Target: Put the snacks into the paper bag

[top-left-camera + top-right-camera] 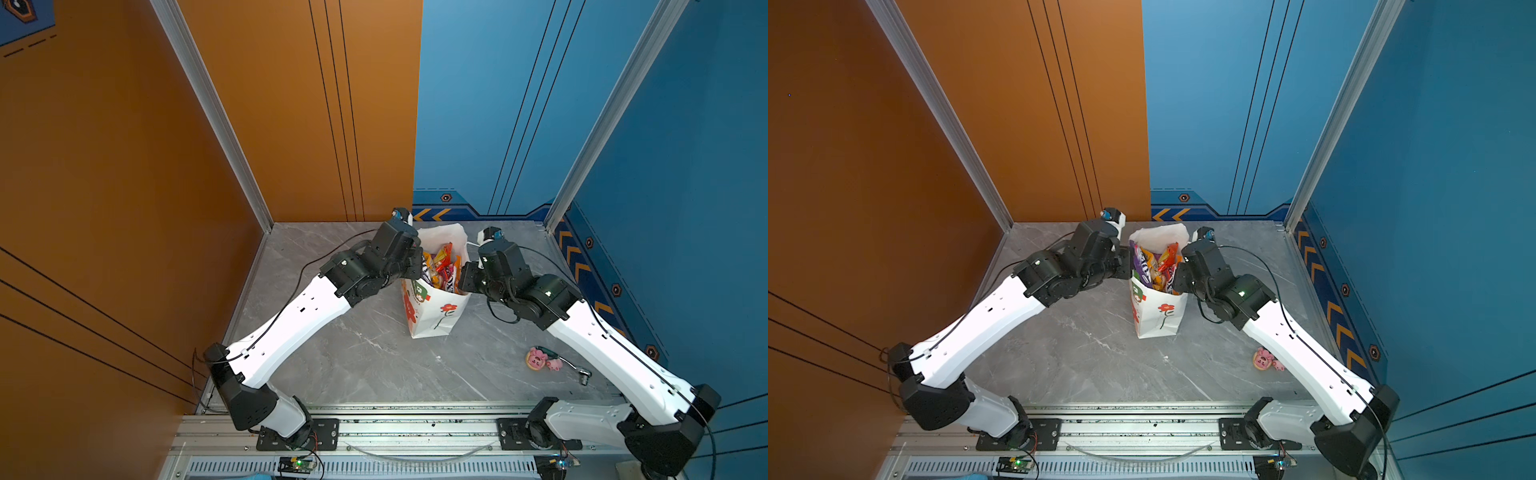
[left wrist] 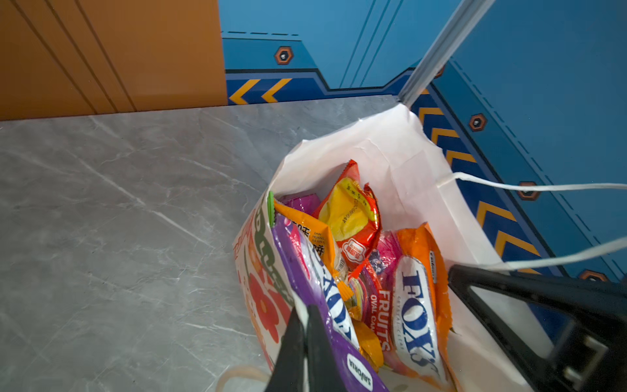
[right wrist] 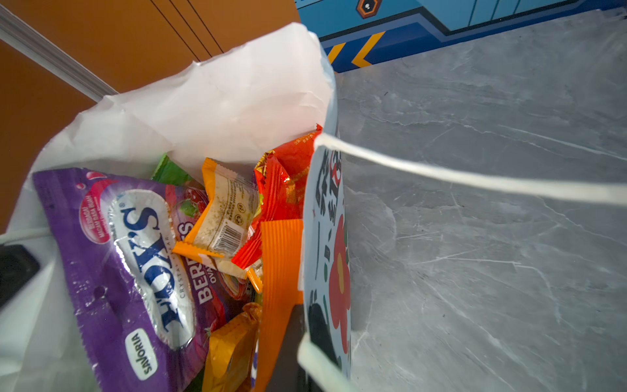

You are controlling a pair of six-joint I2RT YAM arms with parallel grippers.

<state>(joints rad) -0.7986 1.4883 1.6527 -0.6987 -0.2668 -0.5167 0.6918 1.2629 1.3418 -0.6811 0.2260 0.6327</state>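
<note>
The white paper bag point(image 1: 432, 316) point(image 1: 1158, 320) is held upright, in motion, over the back middle of the grey table, its mouth wide. The snacks point(image 1: 440, 266) point(image 1: 1158, 266) fill it: a purple FOX'S packet point(image 3: 135, 254), an orange FOX'S packet point(image 2: 417, 305), and small red and orange packets. My left gripper point(image 1: 415, 266) point(image 2: 305, 325) is shut on the bag's left rim, one finger outside and one inside against the purple packet. My right gripper point(image 1: 463, 278) point(image 3: 302, 336) is shut on the bag's right rim, beside the printed red flower. No packet lies on the table.
Two pink pig-faced toys point(image 1: 540, 359) point(image 1: 1266, 359) and a green-handled ratchet tool point(image 1: 569, 365) lie under the right arm. A loose white cord handle point(image 3: 475, 180) hangs off the bag's right side. Orange and blue walls close in the back and sides.
</note>
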